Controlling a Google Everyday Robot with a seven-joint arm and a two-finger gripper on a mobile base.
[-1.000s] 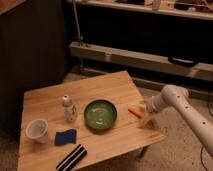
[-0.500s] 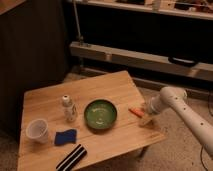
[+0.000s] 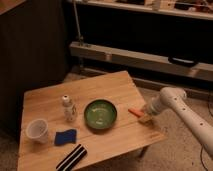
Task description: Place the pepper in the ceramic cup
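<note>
One pepper (image 3: 134, 111) beside pincer (image 3: 145, 118); one cup (image 3: 37, 130)

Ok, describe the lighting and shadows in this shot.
Camera view: warm, dim light overall; the wooden table is the brightest area, while the wall behind it sinks into near-black shadow. Camera view: the green bowl carries a faint sheen, no harsh glare. Camera view: the tool, at the table's right edge beside the pepper, is lit.

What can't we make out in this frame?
- Camera view: the pepper's right end, covered by the gripper at the table's right edge.
- Camera view: the arm's upper part, cut off by the right frame edge.
- Camera view: the small white bottle, too small to identify.
</note>
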